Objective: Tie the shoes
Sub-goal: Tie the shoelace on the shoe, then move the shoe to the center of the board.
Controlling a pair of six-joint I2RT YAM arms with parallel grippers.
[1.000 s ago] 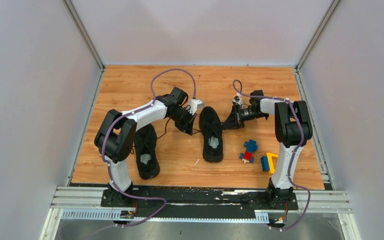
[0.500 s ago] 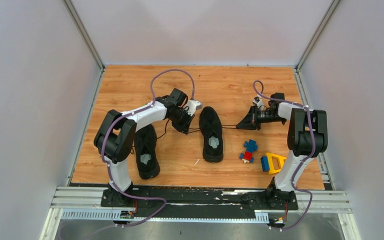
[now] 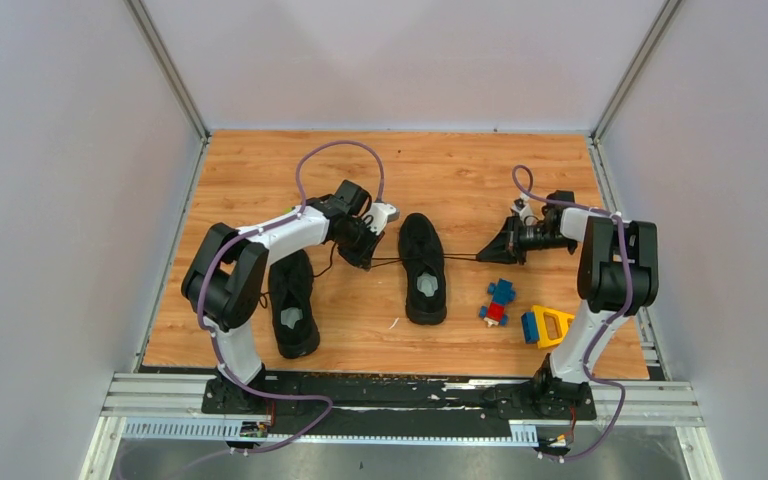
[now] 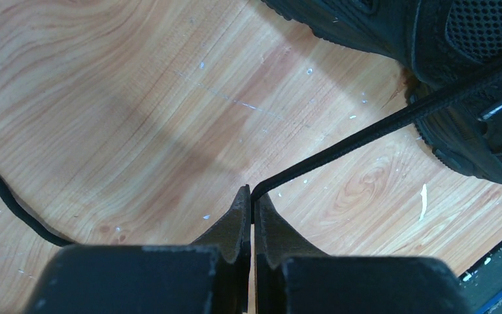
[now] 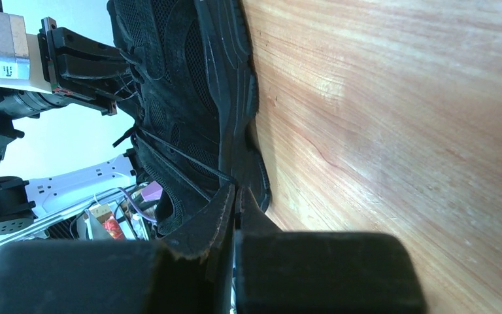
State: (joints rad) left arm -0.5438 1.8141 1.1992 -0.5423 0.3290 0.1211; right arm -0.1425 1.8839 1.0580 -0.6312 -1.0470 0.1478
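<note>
Two black shoes lie on the wooden table. One shoe (image 3: 293, 303) sits at the left, partly under my left arm. The other shoe (image 3: 423, 266) (image 4: 477, 72) (image 5: 189, 98) lies in the middle between both grippers. My left gripper (image 3: 364, 261) (image 4: 251, 195) is just left of it, shut on a thin black lace (image 4: 379, 124) that runs taut to the shoe. My right gripper (image 3: 481, 254) (image 5: 235, 191) is to the shoe's right, shut on the other lace end (image 3: 460, 257) (image 5: 186, 159), also stretched straight.
A blue-and-red toy block (image 3: 499, 301) and a yellow-and-blue block (image 3: 545, 326) lie right of the middle shoe, near my right arm. A slack lace (image 4: 13, 206) from the left shoe curls on the wood. Grey walls enclose the table on three sides.
My right gripper closed on the lace and drew away to the right, pulling it taut. My left gripper shifted slightly left with its lace end.
</note>
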